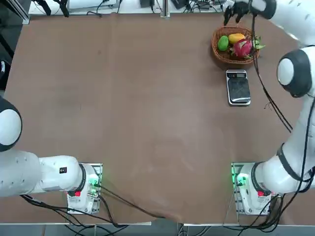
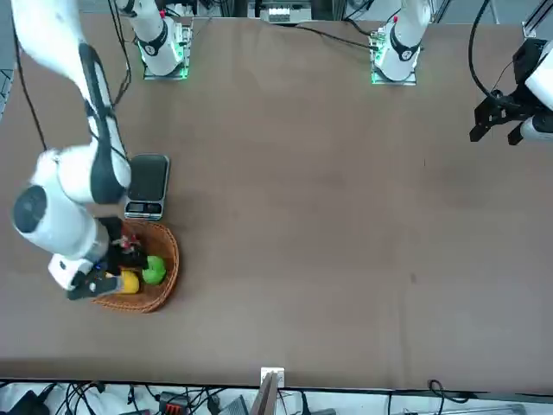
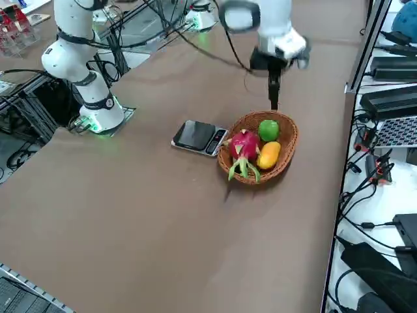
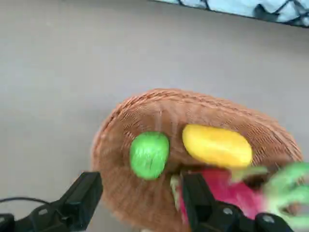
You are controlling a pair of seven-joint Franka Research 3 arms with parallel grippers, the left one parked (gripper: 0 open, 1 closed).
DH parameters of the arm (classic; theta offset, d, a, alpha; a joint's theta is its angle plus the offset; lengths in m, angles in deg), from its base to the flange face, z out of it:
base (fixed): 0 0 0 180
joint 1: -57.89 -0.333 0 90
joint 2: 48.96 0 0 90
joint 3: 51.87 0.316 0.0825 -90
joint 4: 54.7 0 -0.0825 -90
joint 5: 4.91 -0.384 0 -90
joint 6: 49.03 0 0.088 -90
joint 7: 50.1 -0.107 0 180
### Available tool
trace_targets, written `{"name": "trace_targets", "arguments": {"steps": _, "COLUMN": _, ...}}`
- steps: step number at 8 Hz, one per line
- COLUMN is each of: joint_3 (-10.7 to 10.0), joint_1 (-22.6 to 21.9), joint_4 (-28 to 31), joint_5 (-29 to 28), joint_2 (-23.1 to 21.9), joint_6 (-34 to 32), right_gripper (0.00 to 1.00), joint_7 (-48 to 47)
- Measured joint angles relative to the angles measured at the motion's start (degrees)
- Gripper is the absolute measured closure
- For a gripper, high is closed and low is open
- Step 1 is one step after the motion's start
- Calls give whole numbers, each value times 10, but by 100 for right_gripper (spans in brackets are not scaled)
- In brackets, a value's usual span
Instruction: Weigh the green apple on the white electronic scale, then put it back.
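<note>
Basket (image 1: 216,49), wicker, upper right of the top view: holds green apple (image 1: 223,43), yellow fruit (image 1: 236,37), pink dragon fruit (image 1: 242,47). White electronic scale (image 1: 238,87) just below it, platform bare; no legible writing. Right gripper (image 4: 140,193) above the basket, jaws spread, holding nothing.

The right gripper (image 4: 140,203) is cut off at the edge of the wrist view, only its two spread fingers showing. There the dragon fruit (image 4: 231,193) is blurred and partly hidden behind one finger (image 4: 198,198). In the front view the arm covers part of the wicker basket (image 2: 168,259) and one edge of the white electronic scale (image 2: 149,181). The scale's display reading is too small to make out.
</note>
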Motion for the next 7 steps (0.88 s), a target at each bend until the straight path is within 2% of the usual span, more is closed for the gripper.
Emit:
{"name": "trace_targets", "arguments": {"steps": 4, "joint_3": 3, "joint_1": -1, "joint_4": 2, "joint_5": 0, "joint_2": -151, "joint_6": -198, "right_gripper": 0, "joint_7": -38}}
{"name": "trace_targets", "arguments": {"steps": 7, "joint_3": 1, "joint_1": 1, "joint_4": 39, "joint_5": 1, "joint_2": -246, "joint_6": -247, "right_gripper": 0, "joint_7": -46}}
